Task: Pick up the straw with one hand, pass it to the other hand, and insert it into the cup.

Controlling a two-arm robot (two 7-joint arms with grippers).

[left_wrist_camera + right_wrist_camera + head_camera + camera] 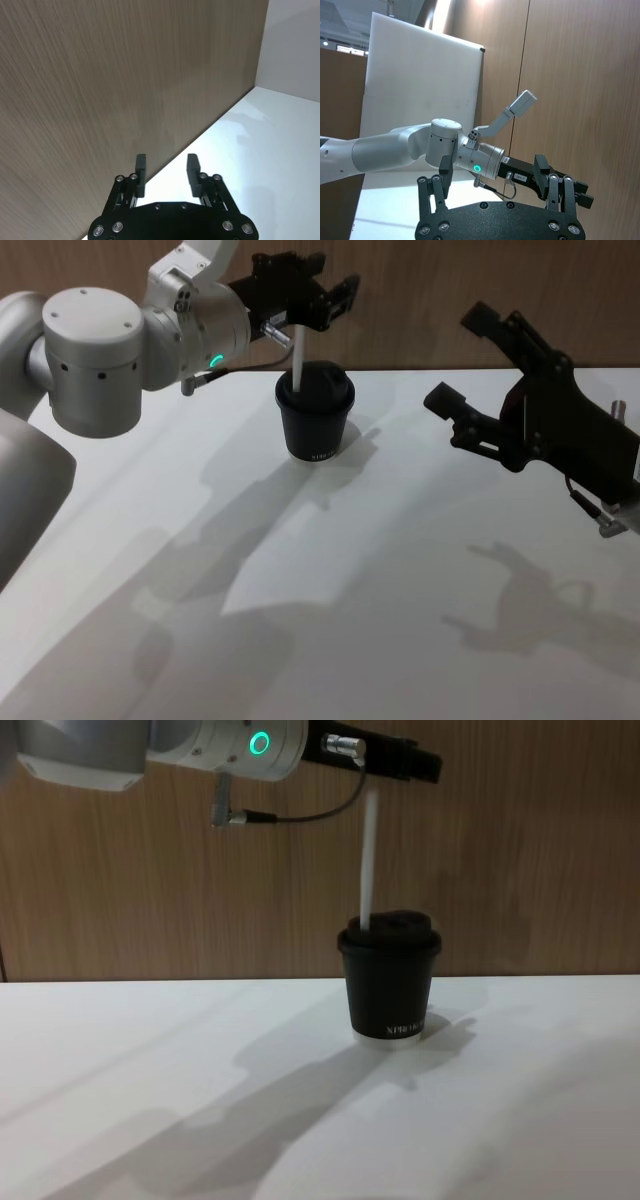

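White straw [369,860] stands in the black cup [389,982] on the table [150,1120]; left end effector [303,298] released above it. Insertion looks done; right end effector [487,372] idles open. Next: retreat upward.

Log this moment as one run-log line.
straw: standing in cup lid | left gripper: open, above cup beside straw top | right gripper: open, idle right of cup

Uneven light from above and behind. Soft grey shadows of both arms spread across the white table [400,570], toward the camera. Focus is sharp throughout.
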